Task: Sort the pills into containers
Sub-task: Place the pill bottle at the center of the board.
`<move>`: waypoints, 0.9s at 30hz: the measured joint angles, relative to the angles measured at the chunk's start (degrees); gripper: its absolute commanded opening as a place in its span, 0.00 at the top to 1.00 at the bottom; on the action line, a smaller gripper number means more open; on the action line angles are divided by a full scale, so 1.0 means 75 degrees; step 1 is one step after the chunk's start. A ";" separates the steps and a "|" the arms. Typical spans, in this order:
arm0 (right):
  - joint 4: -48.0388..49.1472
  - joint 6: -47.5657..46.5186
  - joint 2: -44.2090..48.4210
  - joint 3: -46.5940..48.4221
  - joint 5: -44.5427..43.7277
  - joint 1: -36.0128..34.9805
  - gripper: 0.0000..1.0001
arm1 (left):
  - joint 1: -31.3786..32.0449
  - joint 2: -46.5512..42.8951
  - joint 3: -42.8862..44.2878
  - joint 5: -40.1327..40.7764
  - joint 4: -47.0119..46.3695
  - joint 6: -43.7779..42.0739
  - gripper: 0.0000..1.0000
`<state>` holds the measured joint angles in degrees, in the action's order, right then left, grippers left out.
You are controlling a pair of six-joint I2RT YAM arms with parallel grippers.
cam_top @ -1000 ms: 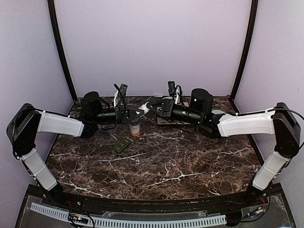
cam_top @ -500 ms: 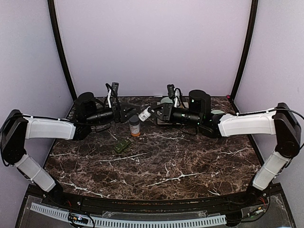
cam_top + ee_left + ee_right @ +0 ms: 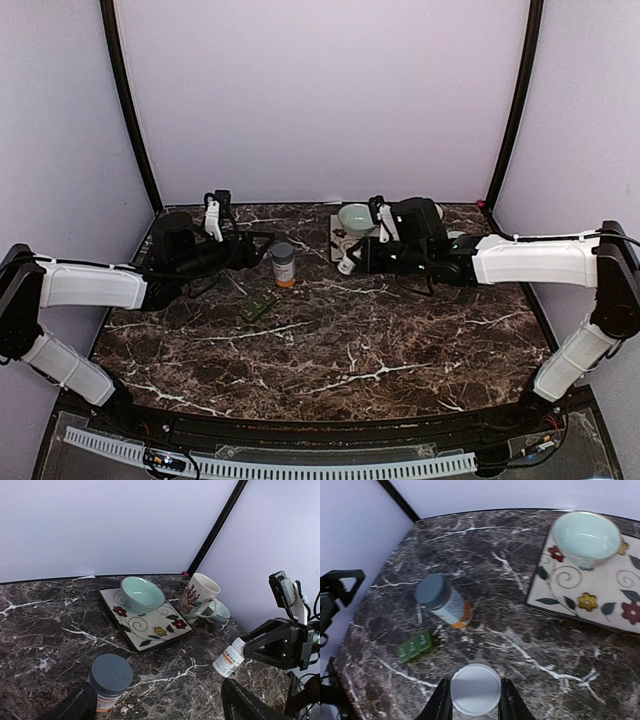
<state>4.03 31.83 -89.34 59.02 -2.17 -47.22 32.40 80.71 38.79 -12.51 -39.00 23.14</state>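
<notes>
2 white-shelled arms (image 3: 525, 260), black joints (image 3: 420, 215), jaws

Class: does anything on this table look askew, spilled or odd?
The mug beside the plate stands upright, next to a small bowl. The pill box lies skewed on the table. No spill shows.

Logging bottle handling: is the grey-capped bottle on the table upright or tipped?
Upright: the bottle stands on its base, its grey cap on top.
</notes>
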 measured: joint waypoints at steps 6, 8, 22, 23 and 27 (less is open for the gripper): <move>-0.1020 -0.0192 0.0003 -0.0437 -0.1335 0.0335 1.00 | 0.0000 -0.0017 -0.0207 0.0691 0.0184 -0.0195 0.11; -0.1297 -0.0198 0.0026 -0.0673 -0.1690 0.0460 1.00 | 0.0000 -0.0017 -0.0248 0.0863 0.0192 -0.0248 0.11; -0.1993 -0.0108 0.0140 -0.1480 -0.2987 0.0892 0.91 | 0.0000 0.0076 -0.0452 0.1361 0.0187 -0.0452 0.11; -0.1990 -0.0090 0.0140 -0.1504 -0.3005 0.0898 0.90 | 0.0000 0.0082 -0.0455 0.1367 0.0187 -0.0458 0.12; -0.1967 0.0009 0.0140 -0.1603 -0.3025 0.0921 0.85 | 0.0000 0.0082 -0.0475 0.1393 0.0181 -0.0463 0.11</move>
<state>-10.72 31.90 -88.29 47.00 -24.86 -40.32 32.40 81.32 35.22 -2.07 -37.65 19.66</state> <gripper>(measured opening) 0.264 0.886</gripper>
